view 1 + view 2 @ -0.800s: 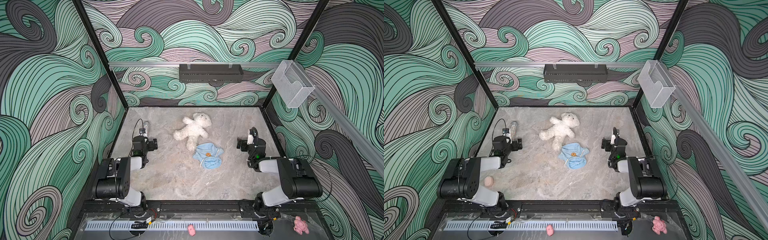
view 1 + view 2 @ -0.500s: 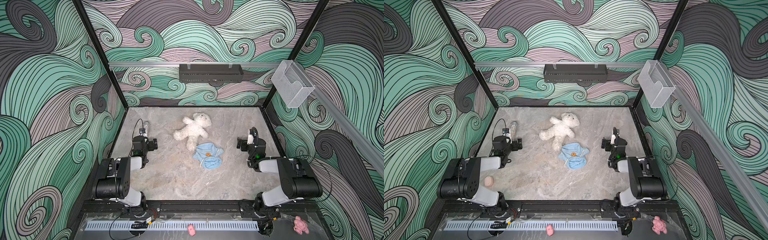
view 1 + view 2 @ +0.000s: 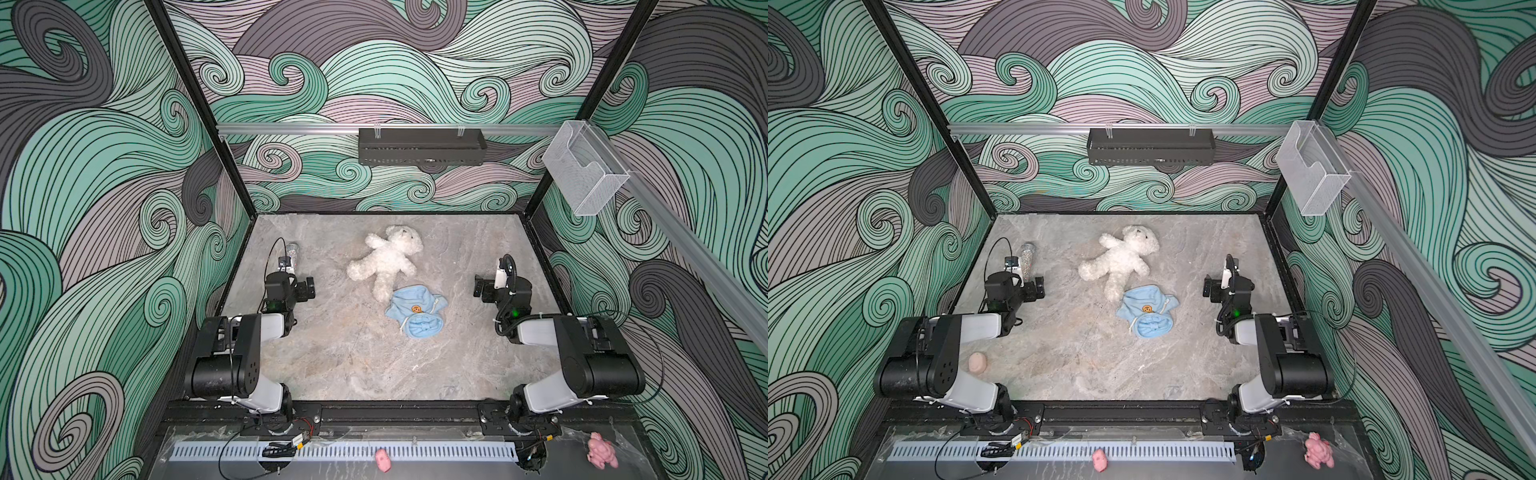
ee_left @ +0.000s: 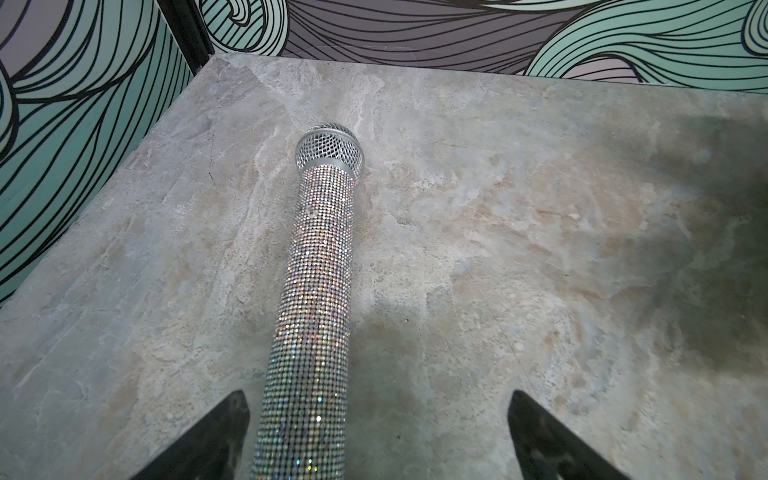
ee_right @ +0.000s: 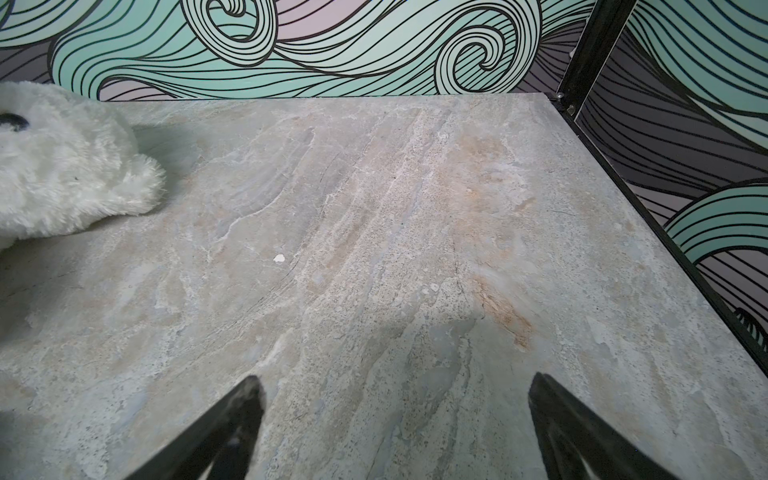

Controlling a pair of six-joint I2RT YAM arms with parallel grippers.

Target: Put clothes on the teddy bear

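We see the task not yet begun: the fluffy white teddy bear (image 3: 386, 259) lies sprawled on its back and bare near the far middle of the marbled desk (image 3: 332, 365). A small light-blue hoodie (image 3: 417, 311) sits crumpled just beside one of its legs, on no part of the bear. We judge that everything is left to do: picking up the hoodie, opening it and pulling it over the bear. Both arms sit folded low at the desk's sides, well apart from bear and hoodie, wrists pointing toward the far wall. The left hand (image 4: 378, 395) is spread wide and grips nothing, though a rhinestone-covered microphone (image 4: 316, 291) lies on the desk between its fingers. The right hand (image 5: 395, 378) is also spread wide and empty, over bare desk.
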